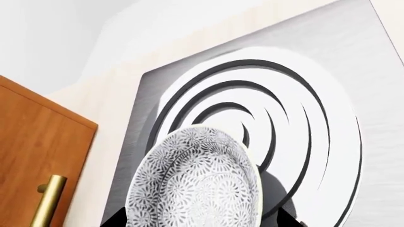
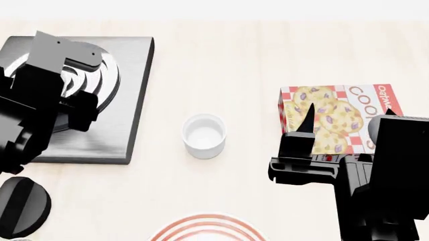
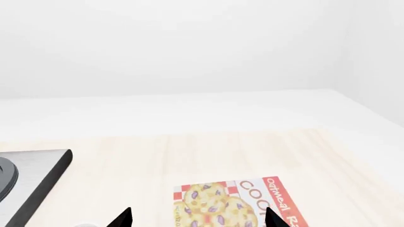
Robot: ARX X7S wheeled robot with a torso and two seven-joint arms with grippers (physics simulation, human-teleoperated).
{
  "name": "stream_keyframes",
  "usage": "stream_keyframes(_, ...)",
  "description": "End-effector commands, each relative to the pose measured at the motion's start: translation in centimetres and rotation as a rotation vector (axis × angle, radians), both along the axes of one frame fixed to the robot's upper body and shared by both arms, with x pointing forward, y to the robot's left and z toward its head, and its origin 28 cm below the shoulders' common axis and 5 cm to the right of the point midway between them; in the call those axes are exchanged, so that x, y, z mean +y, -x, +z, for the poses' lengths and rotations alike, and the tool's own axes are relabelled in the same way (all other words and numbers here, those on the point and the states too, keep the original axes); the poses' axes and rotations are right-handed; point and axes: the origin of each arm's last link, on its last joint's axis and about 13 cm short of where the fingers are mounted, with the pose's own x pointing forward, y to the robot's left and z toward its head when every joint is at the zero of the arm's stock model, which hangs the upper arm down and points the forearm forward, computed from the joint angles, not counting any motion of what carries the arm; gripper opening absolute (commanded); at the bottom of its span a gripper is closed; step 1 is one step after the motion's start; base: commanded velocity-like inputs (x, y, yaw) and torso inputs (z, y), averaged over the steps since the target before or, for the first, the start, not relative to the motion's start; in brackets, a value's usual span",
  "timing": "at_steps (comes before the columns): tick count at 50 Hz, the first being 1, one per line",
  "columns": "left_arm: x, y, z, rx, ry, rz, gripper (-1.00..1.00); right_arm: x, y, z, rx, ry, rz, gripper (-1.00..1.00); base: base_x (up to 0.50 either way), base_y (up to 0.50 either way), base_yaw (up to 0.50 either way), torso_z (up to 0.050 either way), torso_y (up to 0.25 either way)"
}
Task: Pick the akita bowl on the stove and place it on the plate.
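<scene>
The akita bowl [image 1: 196, 182] sits at the left gripper [image 2: 64, 95] over the stove [image 2: 130, 100], upper left — grip unclear. Right gripper [image 3: 197, 218] gapes, empty. The plate [image 2: 208, 228] — bottom centre — awaits.

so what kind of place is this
Most likely a simulated kitchen counter: a stove with ring burner grooves and a round black knob, a box of oatmeal cookies, and a wooden cabinet door.

A simulated kitchen is indicated by a pale wood countertop [image 2: 234, 60] on which a stove [image 2: 127, 100], round black knob [image 2: 23, 206], cookie box [image 2: 342, 118] and red-ringed plate [image 2: 208, 228] are set
</scene>
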Motion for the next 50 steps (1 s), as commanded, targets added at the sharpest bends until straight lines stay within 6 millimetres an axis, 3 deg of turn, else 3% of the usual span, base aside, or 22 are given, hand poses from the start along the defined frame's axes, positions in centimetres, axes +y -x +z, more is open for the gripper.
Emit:
stream_keyframes(1,-0.53,0.1,-0.2,0.026,0.02,-0.023,1.0,-0.11,-0.09,0.02,-0.003,-0.016,-0.011,1.0,0.0,0.0,0.0,0.0,0.0)
stream_keyframes(50,-0.1,0.09,-0.89,0.058,0.016,-0.026,1.0,-0.07,-0.03,0.13,-0.003,-0.016,-0.011,1.0,0.0,0.0,0.0,0.0,0.0)
